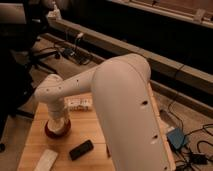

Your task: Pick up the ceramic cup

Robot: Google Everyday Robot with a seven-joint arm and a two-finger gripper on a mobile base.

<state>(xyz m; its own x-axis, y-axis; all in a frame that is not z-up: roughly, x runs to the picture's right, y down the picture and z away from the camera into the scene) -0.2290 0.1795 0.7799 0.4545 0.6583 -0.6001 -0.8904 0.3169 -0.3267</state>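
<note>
The gripper (58,124) sits down inside the ceramic cup (56,131) on the wooden table (31,145), beside a black rectangular device (81,149).

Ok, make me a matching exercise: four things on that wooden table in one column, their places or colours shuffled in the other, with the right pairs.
Things:
1. ceramic cup
2. black rectangular device
3. pale flat block
4. small white box

Descriptions:
A. whitish, at the table's near left corner
B. dark red outside, directly under the claw
C. toward the table's far side, behind the arm
D. dark, lying right of the pale block

Pairs: 1-B, 2-D, 3-A, 4-C
</note>
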